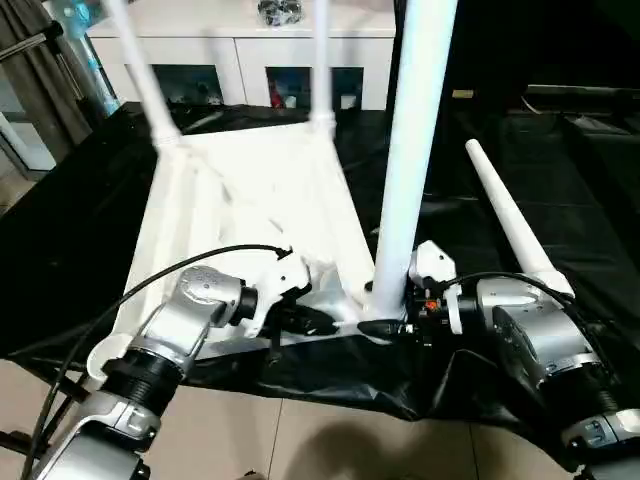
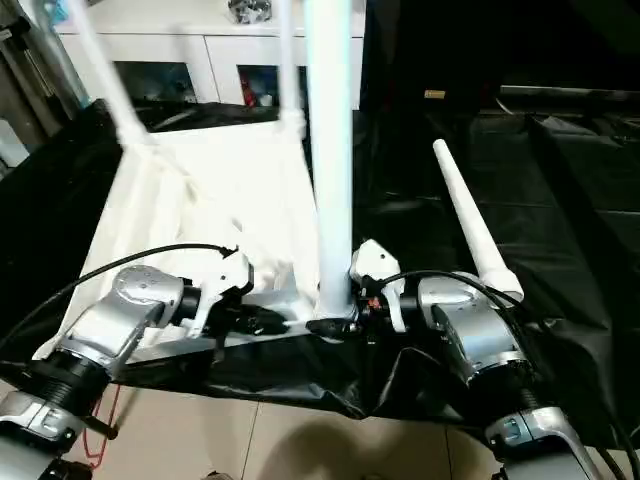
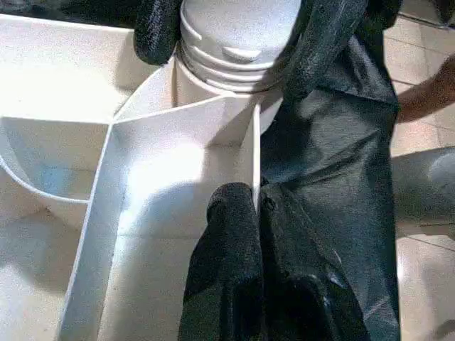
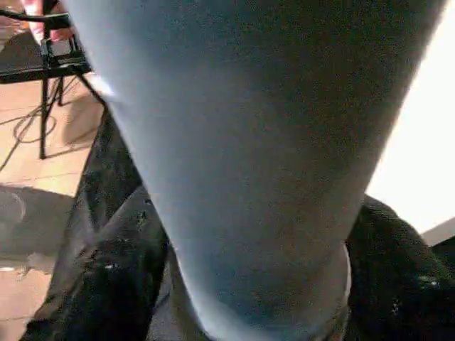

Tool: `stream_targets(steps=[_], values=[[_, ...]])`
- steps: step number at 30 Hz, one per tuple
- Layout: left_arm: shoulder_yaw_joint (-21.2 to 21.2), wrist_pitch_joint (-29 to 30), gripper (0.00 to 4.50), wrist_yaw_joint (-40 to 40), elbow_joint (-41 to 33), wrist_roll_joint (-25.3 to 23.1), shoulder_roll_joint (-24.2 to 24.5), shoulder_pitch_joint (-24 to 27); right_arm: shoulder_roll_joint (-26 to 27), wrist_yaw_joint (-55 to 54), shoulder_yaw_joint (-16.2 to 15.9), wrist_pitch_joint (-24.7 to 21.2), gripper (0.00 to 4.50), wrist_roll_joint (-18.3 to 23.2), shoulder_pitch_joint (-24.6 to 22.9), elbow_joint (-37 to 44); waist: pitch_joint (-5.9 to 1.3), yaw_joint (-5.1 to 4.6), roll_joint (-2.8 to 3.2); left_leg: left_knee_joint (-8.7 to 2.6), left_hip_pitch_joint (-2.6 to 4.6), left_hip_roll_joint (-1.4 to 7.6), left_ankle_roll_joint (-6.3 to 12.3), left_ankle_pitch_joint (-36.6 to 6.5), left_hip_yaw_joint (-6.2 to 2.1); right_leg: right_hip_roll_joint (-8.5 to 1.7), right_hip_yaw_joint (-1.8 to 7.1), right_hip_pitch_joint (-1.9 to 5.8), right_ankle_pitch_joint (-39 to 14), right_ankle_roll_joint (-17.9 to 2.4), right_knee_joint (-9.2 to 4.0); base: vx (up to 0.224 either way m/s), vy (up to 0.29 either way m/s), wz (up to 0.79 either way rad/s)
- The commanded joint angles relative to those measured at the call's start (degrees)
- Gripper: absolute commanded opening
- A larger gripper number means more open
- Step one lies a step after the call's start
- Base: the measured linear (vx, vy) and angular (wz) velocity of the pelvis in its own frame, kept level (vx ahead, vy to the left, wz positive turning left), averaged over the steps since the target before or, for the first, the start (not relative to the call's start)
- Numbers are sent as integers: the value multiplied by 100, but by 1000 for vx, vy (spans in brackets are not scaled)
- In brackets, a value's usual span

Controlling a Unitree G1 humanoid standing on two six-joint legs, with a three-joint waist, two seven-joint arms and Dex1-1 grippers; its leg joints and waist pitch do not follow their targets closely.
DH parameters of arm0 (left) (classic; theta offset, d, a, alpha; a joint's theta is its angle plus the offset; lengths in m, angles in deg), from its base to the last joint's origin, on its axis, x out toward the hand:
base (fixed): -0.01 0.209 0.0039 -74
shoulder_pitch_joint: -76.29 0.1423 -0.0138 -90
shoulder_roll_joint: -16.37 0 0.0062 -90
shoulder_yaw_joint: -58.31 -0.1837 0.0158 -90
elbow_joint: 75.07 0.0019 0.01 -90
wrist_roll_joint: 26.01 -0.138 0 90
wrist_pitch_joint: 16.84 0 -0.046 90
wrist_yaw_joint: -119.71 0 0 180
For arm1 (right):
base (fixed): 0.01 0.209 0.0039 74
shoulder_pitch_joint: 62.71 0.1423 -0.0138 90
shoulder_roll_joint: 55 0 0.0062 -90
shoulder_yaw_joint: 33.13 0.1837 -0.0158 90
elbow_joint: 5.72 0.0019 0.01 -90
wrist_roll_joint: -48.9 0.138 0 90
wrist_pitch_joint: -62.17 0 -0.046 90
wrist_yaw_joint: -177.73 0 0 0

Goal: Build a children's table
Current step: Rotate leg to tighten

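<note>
The white tabletop [image 1: 250, 190] lies upside down on a black cloth, its ribbed underside facing up. Two thin legs [image 1: 145, 80] [image 1: 322, 60] stand in its far corner sockets. A third leg [image 1: 410, 150] stands upright in the near right corner socket, and my right gripper [image 1: 385, 325] is shut on its base, one black finger [image 3: 156, 28] on each side. My left gripper [image 1: 315, 320] is shut on the tabletop's near rim wall [image 3: 256, 163], just beside that socket. Another leg [image 1: 510, 220] lies loose on the cloth to the right.
The black cloth [image 1: 80, 230] covers the low work surface and hangs over its near edge onto the tiled floor [image 1: 330, 440]. A white cabinet [image 1: 240, 50] with glass-fronted compartments stands behind the tabletop. A cable loops over my left forearm [image 1: 180, 320].
</note>
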Motion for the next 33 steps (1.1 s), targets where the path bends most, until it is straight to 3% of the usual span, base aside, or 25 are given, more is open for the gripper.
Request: stream_targets(steps=[1, 7, 10, 11, 14, 16, 17, 18, 19, 20, 22, 25, 26, 31, 32, 33], values=[[-81, -23, 0, 181, -313, 189, -80, -63, 78, 181, -258, -120, 302, 51, -109, 298, -373, -15, -75, -400, 39, 203, 500, -1053, -29, -280, 268, 327, -1402, -1295, -396, 0, 0, 0], [-82, -10, 0, 89, -315, 233, -152, -43, 225, -19, -214, -154, 274, 76, -219, 296, -380, -14, -90, -391, 31, 196, 522, -973, -28, -285, 262, 326, -1365, -1298, -393, 0, 0, 0], [-7, 45, 0, -230, -273, 197, -317, -41, 435, -491, -110, -111, 272, -17, -253, 125, -363, -26, -88, -400, 28, 199, 478, -1034, -29, -289, 267, 314, -1495, -1260, -404, 0, 0, 0], [70, 52, 0, -591, -197, 128, -494, -62, 660, -1114, -7, -75, 271, -178, -221, -101, -359, -45, -96, -406, 27, 189, 408, -1108, -35, -294, 264, 313, -1652, -1209, -419, 0, 0, 0], [226, 154, 0, -1430, 29, -31, -904, -178, 1167, -2501, 248, -114, 270, -447, -81, -684, -318, -149, -118, -438, 30, 144, 220, -1426, -62, -295, 227, 318, -2504, -910, -516, 0, 0, 0], [277, 217, 0, -1749, 114, -83, -1067, -240, 1362, -2949, 374, -186, 270, -456, -17, -896, -301, -196, -109, -439, 61, 138, 191, -1576, -63, -290, 217, 272, -2794, -810, -569, 0, 0, 0], [326, 275, 0, -2019, 186, -118, -1207, -294, 1521, -3335, 485, -241, 270, -456, 41, -1072, -300, -283, -118, -424, 59, 114, 152, -1724, -77, -294, 199, 266, -3089, -701, -604, 0, 0, 0], [347, 303, 0, -2127, 216, -127, -1269, -321, 1590, -3526, 540, -249, 270, -461, 73, -1154, -299, -295, -110, -423, 68, 112, 152, -1762, -82, -295, 193, 255, -3144, -668, -620, 0, 0, 0], [405, 381, 0, -2416, 295, -150, -1424, -394, 1748, -3943, 662, -252, 270, -455, 153, -1345, -302, -328, -139, -417, 58, 103, 190, -1758, -81, -292, 193, 249, -3168, -630, -631, 0, 0, 0], [470, 477, 0, -2753, 383, -168, -1596, -482, 1921, -4389, 807, -216, 270, -459, 245, -1547, -300, -381, -116, -415, 58, 103, 166, -1781, -87, -285, 185, 226, -3191, -634, -636, 0, 0, 0], [527, 541, 0, -3056, 466, -179, -1766, -580, 2080, -4781, 948, -192, 270, -456, 342, -1714, -318, -398, -120, -412, 71, 100, 164, -1777, -93, -284, 178, 227, -3126, -649, -642, 0, 0, 0], [545, 499, 0, -3112, 493, -205, -1924, -613, 2210, -4902, 982, 67, 270, -531, 417, -1785, -339, -381, -135, -426, 3, 113, 321, -1620, -86, -288, 190, 265, -2728, -711, -612, 0, 0, 0], [533, 481, 0, -3097, 492, -214, -1951, -606, 2241, -4861, 1011, 112, 326, -496, 431, -1792, -342, -380, -139, -423, 0, 112, 339, -1594, -88, -288, 192, 272, -2662, -736, -601, 0, 0, 0], [409, 299, 0, -3010, 491, -259, -1918, -550, 2238, -4891, 1102, 210, 368, -466, 478, -1771, -356, -342, -126, -424, -15, 136, 470, -1346, -70, -287, 216, 302, -2054, -1011, -529, 0, 0, 0], [393, 250, 0, -3014, 514, -271, -1913, -548, 2220, -4952, 1087, 312, 376, -531, 487, -1773, -360, -334, -59, -418, -2, 134, 459, -1353, -71, -293, 219, 301, -2018, -1032, -524, 0, 0, 0], [375, 128, 0, -3036, 566, -296, -1908, -550, 2164, -5028, 1118, 428, 376, -553, 484, -1696, -359, -342, -83, -420, -7, 139, 450, -1363, -65, -291, 223, 300, -1921, -1072, -527, 0, 0, 0]])
